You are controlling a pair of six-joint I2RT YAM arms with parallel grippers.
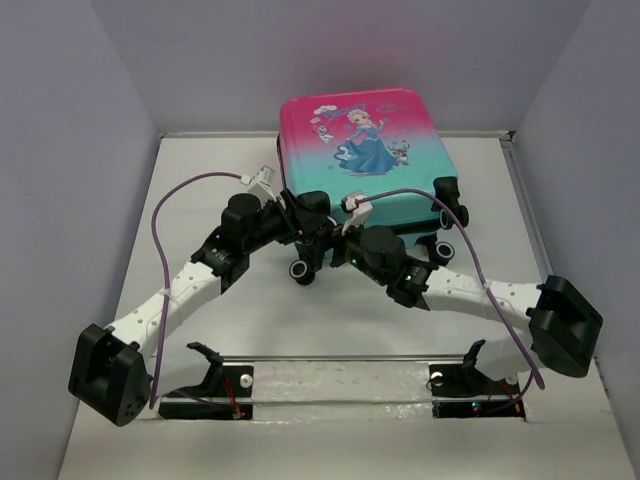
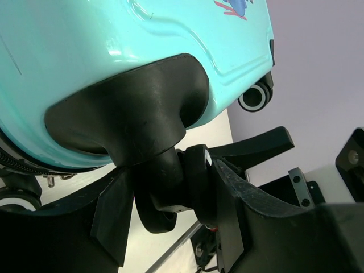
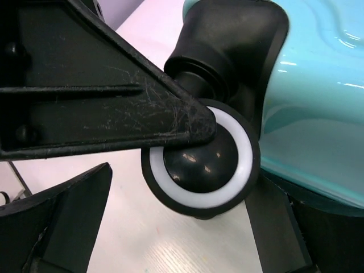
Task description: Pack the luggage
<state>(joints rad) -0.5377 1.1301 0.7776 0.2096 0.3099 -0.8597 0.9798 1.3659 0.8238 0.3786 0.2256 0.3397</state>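
Observation:
The luggage stands shut at the back middle of the table, pink at the top fading to teal, with a princess print. In the left wrist view its teal shell fills the top. A black caster wheel sits clamped between my left gripper's fingers. My left gripper is at the case's near left corner. My right gripper reaches in beside it. In the right wrist view a white-ringed wheel lies between the open fingers of my right gripper. A scratched black finger presses on this wheel from above.
Grey walls close in the table on the left, back and right. More wheels show at the case's near edge and right side. Purple cables loop over both arms. A metal rail crosses the near edge by the arm bases.

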